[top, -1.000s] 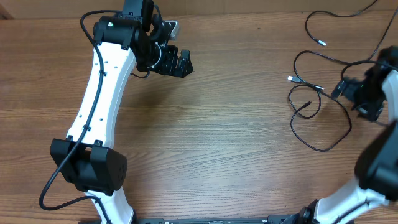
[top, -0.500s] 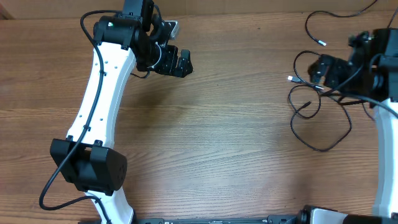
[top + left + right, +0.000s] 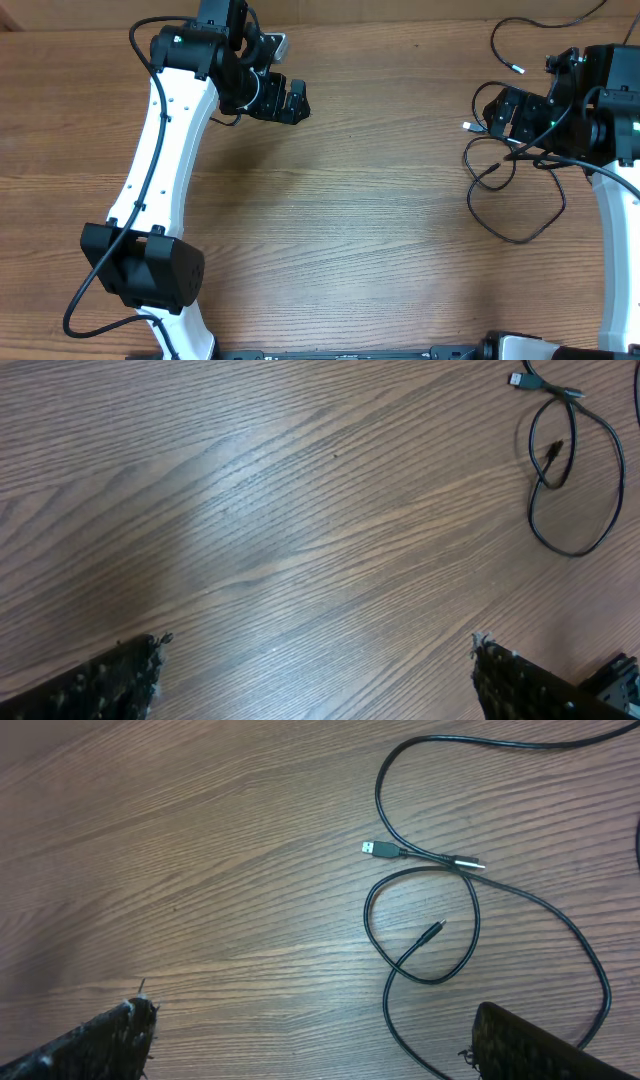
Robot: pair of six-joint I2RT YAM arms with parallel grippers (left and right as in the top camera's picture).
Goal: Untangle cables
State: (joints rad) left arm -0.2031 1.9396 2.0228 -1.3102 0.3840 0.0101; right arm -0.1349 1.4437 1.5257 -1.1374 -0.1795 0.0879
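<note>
The cables (image 3: 522, 241) are thin black cords in loose, crossing loops on the wooden table at the right. One silvery plug tip (image 3: 466, 126) points left and another plug tip (image 3: 517, 69) lies further back. My right gripper (image 3: 497, 112) hovers open over the upper part of the loops, holding nothing. In the right wrist view the cables (image 3: 420, 857) cross ahead of the open gripper (image 3: 315, 1040), with a USB plug (image 3: 375, 848) and a small pin plug (image 3: 437, 928) showing. My left gripper (image 3: 290, 100) is open and empty far to the left. Its wrist view shows the cable loop (image 3: 570, 552) far off.
One more black cord (image 3: 545, 22) runs off the table's far right corner. The left arm's white link (image 3: 160, 150) slants across the left side of the table. The right arm (image 3: 615, 230) stands along the right edge.
My right arm has swung up and to the left from the table's right edge, bringing its gripper over the cable loops. The left arm and the cables have not moved.
</note>
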